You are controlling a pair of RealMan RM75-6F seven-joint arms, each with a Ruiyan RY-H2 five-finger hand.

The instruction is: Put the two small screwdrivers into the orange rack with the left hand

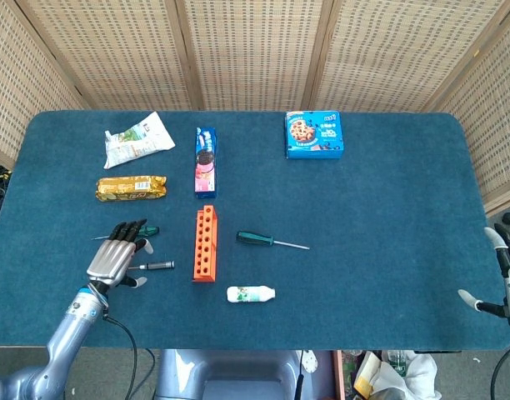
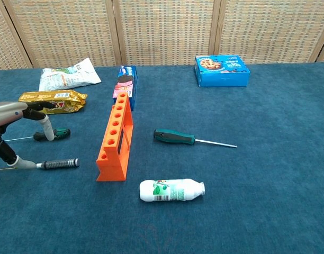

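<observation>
Two small screwdrivers lie left of the orange rack (image 1: 205,244) (image 2: 115,140). One has a green-and-black handle (image 1: 148,230) (image 2: 55,133); the other, nearer the front, has a dark knurled handle (image 1: 160,265) (image 2: 59,163). My left hand (image 1: 117,252) (image 2: 16,114) hovers over their thin shafts, open and holding nothing. Its fingers (image 2: 45,124) reach toward the green handle, and its thumb tip (image 2: 23,164) is beside the knurled screwdriver's shaft. My right hand (image 1: 507,271) stays open at the table's right front edge, seen only in the head view.
A larger green screwdriver (image 1: 260,239) (image 2: 175,137) lies right of the rack, with a white bottle (image 1: 251,293) (image 2: 171,190) on its side in front. At the back are a gold snack pack (image 1: 132,187), a white pouch (image 1: 137,140), a cookie sleeve (image 1: 205,161) and a blue box (image 1: 314,135).
</observation>
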